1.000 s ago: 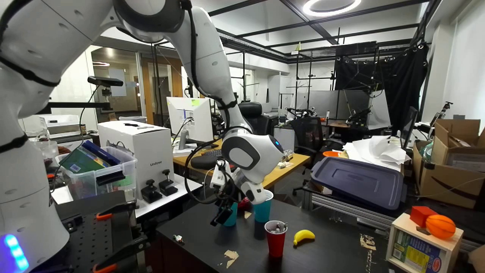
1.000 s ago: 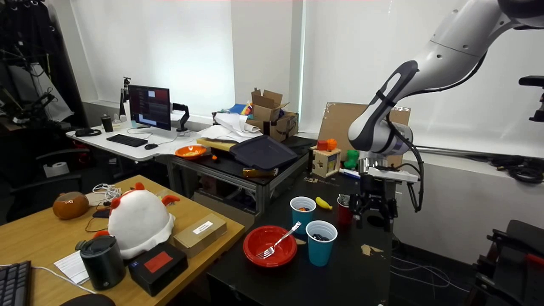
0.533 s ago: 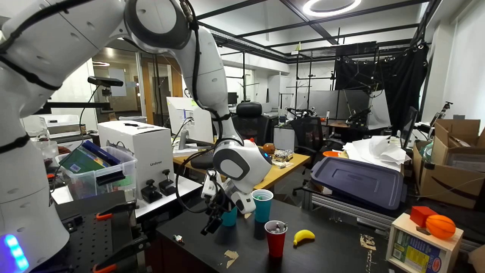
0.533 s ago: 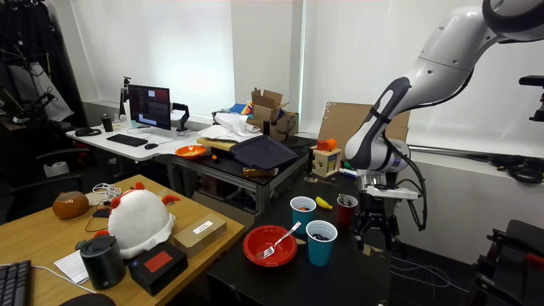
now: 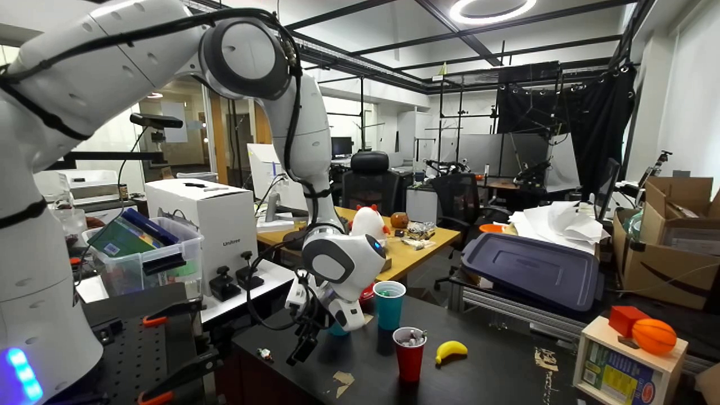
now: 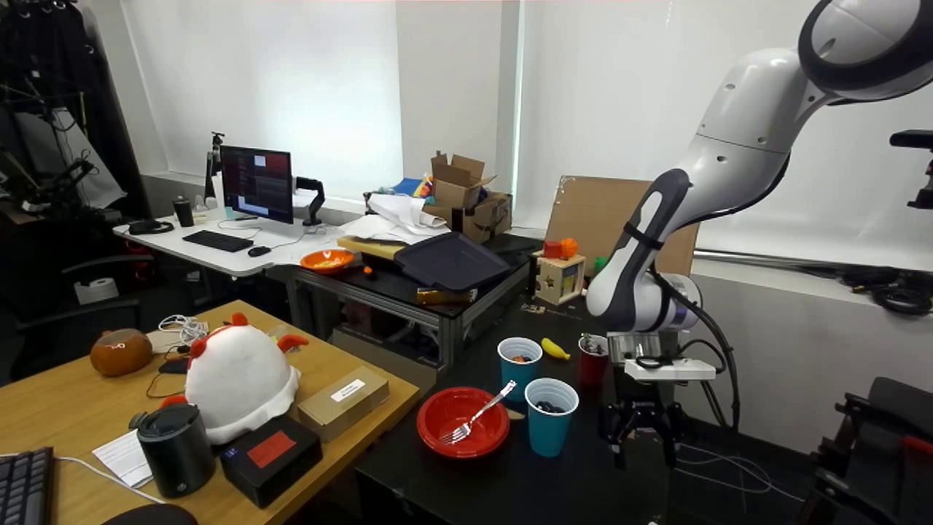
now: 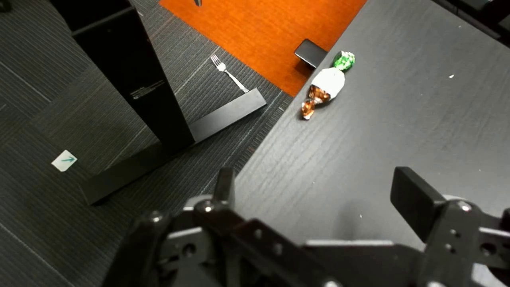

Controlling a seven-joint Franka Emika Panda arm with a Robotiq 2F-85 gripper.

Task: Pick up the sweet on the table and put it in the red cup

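Observation:
The sweet (image 7: pixel 328 83), in white, orange and green wrapping, lies on the black table (image 7: pixel 418 111) at its edge. In the wrist view it is beyond the fingertips, above their gap. It also shows in an exterior view (image 5: pixel 265 354), left of the arm. The red cup (image 5: pixel 410 360) stands upright with silvery things in it; it also shows in an exterior view (image 6: pixel 592 364). My gripper (image 7: pixel 314 177) is open and empty, above the table between the sweet and the cup. It also shows pointing down in an exterior view (image 6: pixel 644 461), where the sweet cannot be made out.
Two teal cups (image 6: pixel 552 423) (image 6: pixel 520 368) and a red bowl (image 6: pixel 464 423) with a fork stand on the table. A toy banana (image 5: pixel 451 351) lies by the red cup. A wooden box (image 5: pixel 630 363) is at the far end. The table's edge runs beside the sweet.
My gripper has moved down and away from the red cup, nearer the sweet. The red cup, partly covered earlier in an exterior view, shows more now. The sweet has not moved.

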